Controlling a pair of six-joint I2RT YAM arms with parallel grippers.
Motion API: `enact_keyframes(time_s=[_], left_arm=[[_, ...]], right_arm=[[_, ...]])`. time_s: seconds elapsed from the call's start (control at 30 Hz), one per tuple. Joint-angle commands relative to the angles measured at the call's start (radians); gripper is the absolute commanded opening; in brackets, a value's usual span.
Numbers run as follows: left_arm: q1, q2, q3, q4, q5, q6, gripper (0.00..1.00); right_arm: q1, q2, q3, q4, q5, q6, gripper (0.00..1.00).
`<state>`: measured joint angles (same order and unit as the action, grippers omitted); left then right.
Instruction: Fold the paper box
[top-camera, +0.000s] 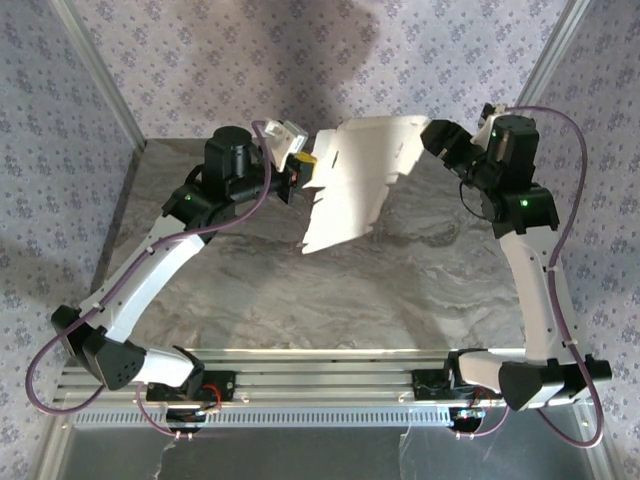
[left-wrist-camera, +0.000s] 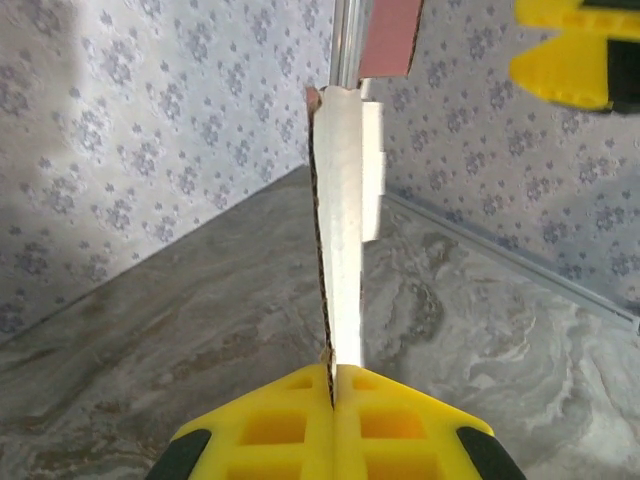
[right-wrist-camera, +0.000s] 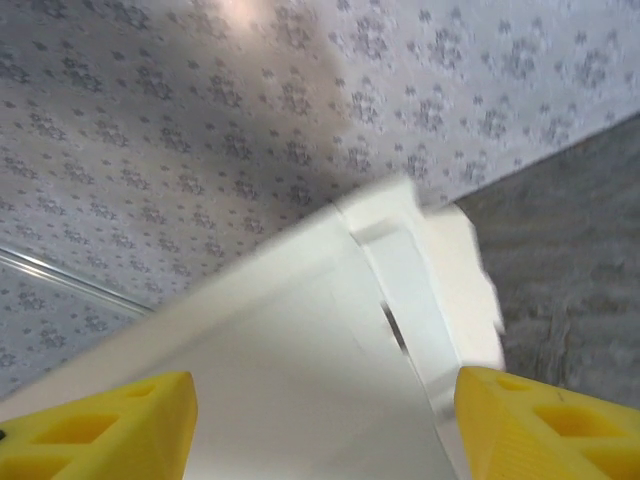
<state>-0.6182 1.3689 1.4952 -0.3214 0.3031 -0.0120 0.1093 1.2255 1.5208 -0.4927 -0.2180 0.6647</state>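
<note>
The paper box (top-camera: 358, 180) is a flat die-cut sheet with tabs, held tilted above the table with its pale reverse up. My left gripper (top-camera: 299, 172) is shut on its left edge. In the left wrist view the yellow fingertips (left-wrist-camera: 333, 378) pinch the sheet (left-wrist-camera: 345, 250) edge-on, and a pink-red flap (left-wrist-camera: 390, 35) shows at the top. My right gripper (top-camera: 437, 137) is at the sheet's far right corner. In the right wrist view this gripper (right-wrist-camera: 325, 430) is open, fingers wide apart, and the white sheet (right-wrist-camera: 300, 370) lies across the gap facing the camera.
The grey marbled table (top-camera: 300, 300) lies below the sheet, with patterned walls (top-camera: 200, 60) at the back and sides and metal frame posts (top-camera: 95, 70) at the corners. One yellow finger of the right gripper (left-wrist-camera: 570, 50) shows at the top right of the left wrist view.
</note>
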Motion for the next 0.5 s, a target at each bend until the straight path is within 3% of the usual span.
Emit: enact_keyframes(time_s=[0.0,0.17,0.23,0.47], left_arm=[[0.026,-0.031,-0.111,-0.018,0.020,0.016,0.00],[0.044,-0.039,-0.316,0.120,-0.141,0.028,0.00],[0.051,-0.036,-0.368,0.163,-0.227,0.029,0.00],[0.055,-0.020,-0.437,0.247,-0.302,0.037,0.00]], right_arm=[[0.001,0.011,0.006,0.023,0.062,-0.021,0.68],[0.017,0.124,0.055,-0.165,-0.005,0.242,0.54],[0.028,0.172,0.068,-0.180,-0.095,0.354,0.49],[0.236,0.304,0.115,-0.243,-0.050,0.678,0.52]])
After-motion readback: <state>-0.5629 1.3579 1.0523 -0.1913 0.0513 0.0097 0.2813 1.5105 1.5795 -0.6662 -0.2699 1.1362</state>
